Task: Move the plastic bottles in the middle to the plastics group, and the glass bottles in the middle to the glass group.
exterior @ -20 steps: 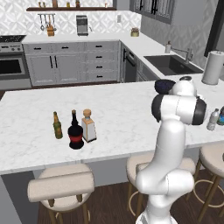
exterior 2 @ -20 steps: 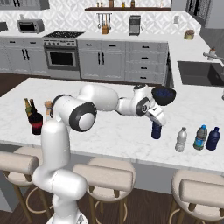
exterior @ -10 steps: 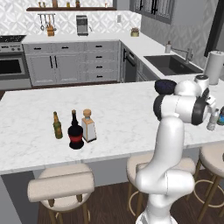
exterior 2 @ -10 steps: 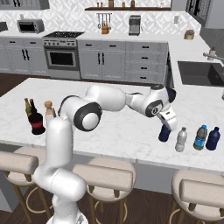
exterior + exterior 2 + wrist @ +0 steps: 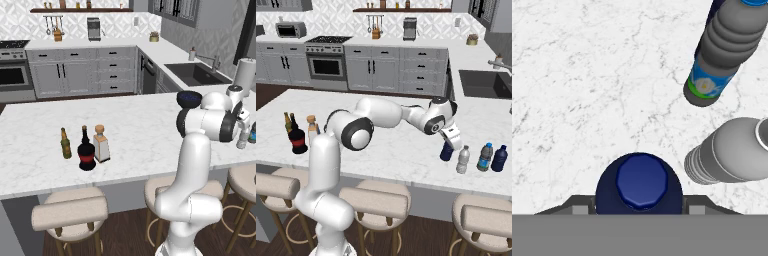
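The dark blue bottle (image 5: 639, 184) is clamped between the jaws of the gripper (image 5: 639, 206) at the bottom centre of the hand view. The clear bottle (image 5: 732, 152) is seen just beside it at the right, and a banded bottle (image 5: 722, 55) at the upper right.

Glossy white arm (image 5: 381, 112), rounded links, dark grey joint caps.

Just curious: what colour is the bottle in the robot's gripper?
Dark blue bottle, cap included; clearest in the hand view.

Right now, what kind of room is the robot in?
It looks like a home kitchen. There is a stove with an oven against the back wall, a sink with a faucet, and a marble island counter with stools tucked beneath.
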